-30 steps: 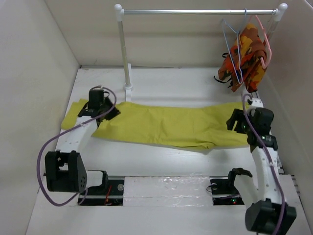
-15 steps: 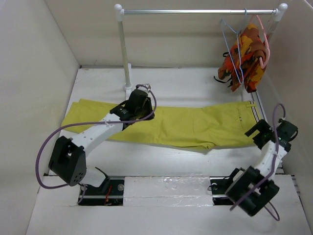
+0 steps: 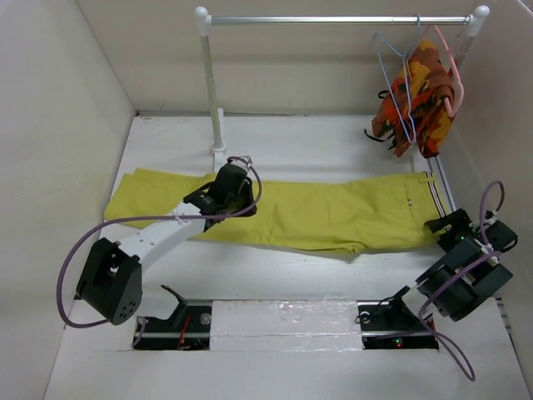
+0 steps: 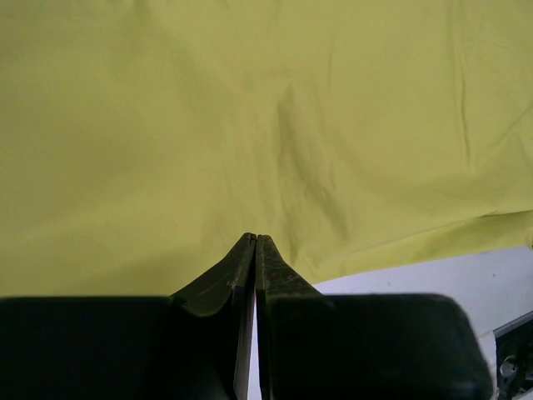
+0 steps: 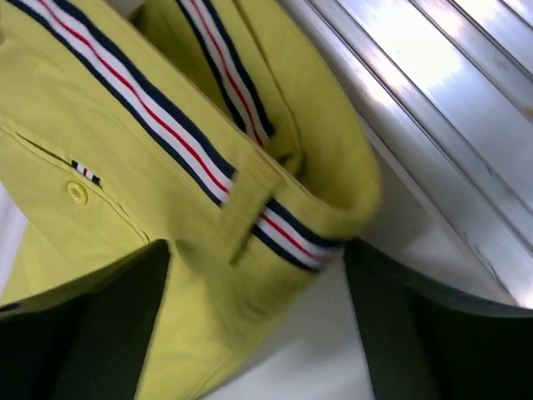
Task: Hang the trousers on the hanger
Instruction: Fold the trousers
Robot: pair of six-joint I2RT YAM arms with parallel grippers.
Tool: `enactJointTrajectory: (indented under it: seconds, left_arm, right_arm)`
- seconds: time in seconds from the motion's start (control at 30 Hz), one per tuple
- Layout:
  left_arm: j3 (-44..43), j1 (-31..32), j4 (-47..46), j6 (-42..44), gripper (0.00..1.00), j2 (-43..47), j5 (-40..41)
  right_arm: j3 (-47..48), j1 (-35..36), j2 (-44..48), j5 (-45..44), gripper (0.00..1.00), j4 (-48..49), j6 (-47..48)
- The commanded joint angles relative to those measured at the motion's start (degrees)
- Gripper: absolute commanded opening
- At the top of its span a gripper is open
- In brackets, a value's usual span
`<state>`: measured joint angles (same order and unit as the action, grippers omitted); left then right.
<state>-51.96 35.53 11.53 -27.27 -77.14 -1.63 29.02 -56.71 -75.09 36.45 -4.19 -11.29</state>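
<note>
White surface with pale walls on three sides carries everything, and places are given from the trousers lying flat across its middle. Nearest, in front of the trousers, the arm bases sit at the two ends of a silvery strip along the near edge.

From the left base the white arm reaches forward to the left claw, which sits over the trousers' leg part, left of their middle. The left wrist view shows that claw with its two dark fingers pressed together, tips pointing down at plain mustard cloth. Whether the tips touch the cloth I cannot tell.

The right arm is folded up off the trousers' right end, and the right claw points at the waistband there. In the right wrist view its jaws stand wide apart – one finger at each lower corner – and the striped waistband trim lies ahead of them, with a ribbed metal strip just beyond the cloth.

Farther back, behind the trousers' left half, a white post holds up a metal rail. At the rail's right end, well apart from the trousers, hang the pale-blue wire hanger, bare, a pink hanger and an orange patterned garment – all close together.
</note>
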Motion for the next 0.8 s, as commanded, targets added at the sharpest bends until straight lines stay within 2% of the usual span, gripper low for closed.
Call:
enactJointTrajectory:
  seconds: [0.0, 0.03, 0.1, 0.13, 0.17, 0.2, 0.23, 0.27, 0.3, 0.33, 0.37, 0.4, 0.47, 0.5, 0.57, 0.63, 0.67, 0.77]
  left_arm:
    - [-0.15, -0.02, -0.99, 1.25, 0.0, -0.02, 0.39]
    - [-0.07, -0.02, -0.55, 1.34, 0.0, 0.06, 0.48]
    - [0.28, -0.02, -0.19, 1.51, 0.0, 0.24, 1.01]
    - [0.37, -0.02, 0.16, 1.69, 0.0, 0.33, 1.01]
    - [0.55, -0.02, 0.42, 1.6, 0.0, 0.59, 1.01]
    - [0.46, -0.02, 0.6, 1.25, 0.0, 0.77, 4.15]
    - [0.29, -0.02, 1.3, 1.08, 0.0, 0.68, 4.79]
    - [0.11, -0.02, 1.56, 0.81, 0.0, 0.77, 5.4]
    - [0.02, -0.02, 1.83, 0.55, 0.0, 0.77, 6.71]
    - [0.11, -0.02, 2.35, -0.15, 0.0, 0.77, 7.25]
    - [0.28, -0.02, 2.53, -0.33, 0.0, 0.77, 7.43]
    - [0.63, -0.02, 2.27, -0.24, 0.0, 0.68, 7.26]
    - [2.73, -0.54, 1.4, -0.77, 0.0, -0.1, 6.47]
    - [2.75, -0.55, 1.39, -0.77, 0.0, -0.11, 6.46]
    - [5.36, -0.55, -0.71, -1.73, 0.0, -1.16, 5.24]
    - [6.78, 0.24, -3.17, -2.96, 0.0, -2.21, 2.52]
    - [7.57, 0.24, -3.7, -4.27, 0.0, -3.44, 1.9]
    - [8.63, 2.69, -6.86, -6.83, 0.0, -5.73, -2.58]
  right_arm:
    - [-0.19, 3.18, -2.34, 2.67, 0.81, 12.53, -0.5]
    - [-0.62, 3.7, -1.91, 2.32, 0.53, 13.41, -0.31]
    - [-1.76, 5.62, -0.07, 2.14, 0.23, 15.6, -0.23]
    - [-2.29, 6.77, 3.6, 2.22, 0.09, 15.61, 0.12]
    - [-2.38, 8.27, 6.07, 2.05, 0.05, 14.65, 0.74]
    - [-2.04, 11.67, 8.79, 1.61, 0.0, 9.16, 1.87]
    - [-1.77, 14.06, 12.21, 1.18, 0.0, 6.24, 2.06]
    - [-1.68, 17.04, 21.38, -0.92, 0.0, 4.47, 1.8]
    - [-1.16, 20.29, 26.52, -3.55, 0.0, -3.03, 0.49]
    - [-0.63, 27.46, 31.97, -6.36, 0.0, -6.42, -0.91]
    - [0.77, 31.27, 41.42, -11.52, 0.0, -8.97, -2.23]
    - [1.56, 34.87, 45.26, -14.01, 0.0, -13.61, -6.07]
    - [5.93, 49.16, 52.55, -22.15, 0.0, -18.46, -10.83]
    - [5.97, 49.24, 53.72, -22.21, 0.0, -18.49, -11.82]
    - [9.29, 58.76, 53.82, -26.4, 0.0, -19.89, -12.44]
    - [16.57, 64.33, 49.79, -28.61, 0.0, -22.26, -10.87]
    - [19.38, 69.49, 47.69, -30.1, 0.0, -22.88, -10.08]
    - [32.3, 76.81, 38.73, -36.06, 0.0, -26.74, -6.21]
